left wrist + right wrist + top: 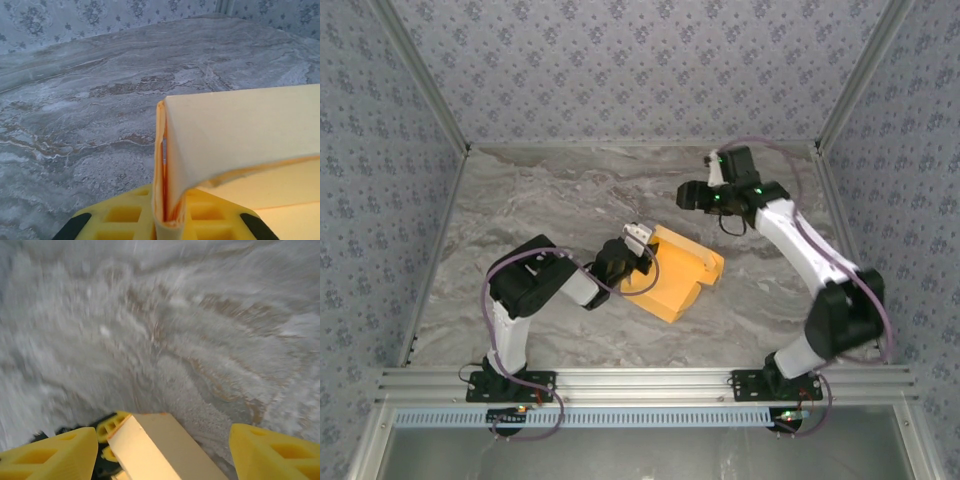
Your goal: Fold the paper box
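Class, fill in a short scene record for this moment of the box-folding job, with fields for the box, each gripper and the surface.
paper box: yellow-orange, partly folded, near the middle of the table
left gripper: shut on the paper box, pinching a doubled-over edge
right gripper: open, fingers wide apart, clear of the paper box on its far side
table: grey marbled top
fold status: not finished
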`<action>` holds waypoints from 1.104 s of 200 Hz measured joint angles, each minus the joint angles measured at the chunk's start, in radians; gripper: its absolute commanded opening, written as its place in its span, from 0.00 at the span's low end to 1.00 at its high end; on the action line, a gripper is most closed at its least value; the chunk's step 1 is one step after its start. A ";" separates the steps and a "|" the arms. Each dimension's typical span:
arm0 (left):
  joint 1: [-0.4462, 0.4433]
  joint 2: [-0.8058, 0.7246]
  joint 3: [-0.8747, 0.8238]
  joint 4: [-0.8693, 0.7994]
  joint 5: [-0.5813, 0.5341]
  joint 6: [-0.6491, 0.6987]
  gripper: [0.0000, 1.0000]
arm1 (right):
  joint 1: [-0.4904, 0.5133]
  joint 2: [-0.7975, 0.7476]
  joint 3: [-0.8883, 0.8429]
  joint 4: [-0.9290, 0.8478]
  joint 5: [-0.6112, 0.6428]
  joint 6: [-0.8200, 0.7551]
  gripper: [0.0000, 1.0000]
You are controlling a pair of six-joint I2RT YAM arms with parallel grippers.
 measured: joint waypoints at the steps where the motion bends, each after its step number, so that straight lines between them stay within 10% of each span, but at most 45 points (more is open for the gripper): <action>1: 0.000 0.000 0.000 0.000 0.002 0.001 0.14 | 0.000 0.008 0.004 -0.003 -0.004 -0.006 0.69; 54: 0.019 0.000 -0.001 -0.001 0.089 0.050 0.16 | 0.009 0.330 0.137 -0.174 -0.249 -0.177 0.58; 130: 0.034 0.015 -0.004 0.025 0.122 0.066 0.16 | 0.073 0.334 0.126 -0.157 -0.283 -0.193 0.48; 176: 0.046 0.012 -0.041 0.045 0.149 0.070 0.39 | 0.070 0.319 0.098 -0.103 -0.276 -0.188 0.44; 221: 0.058 -0.026 -0.124 0.085 0.189 0.066 0.40 | 0.070 0.315 0.080 -0.060 -0.280 -0.172 0.43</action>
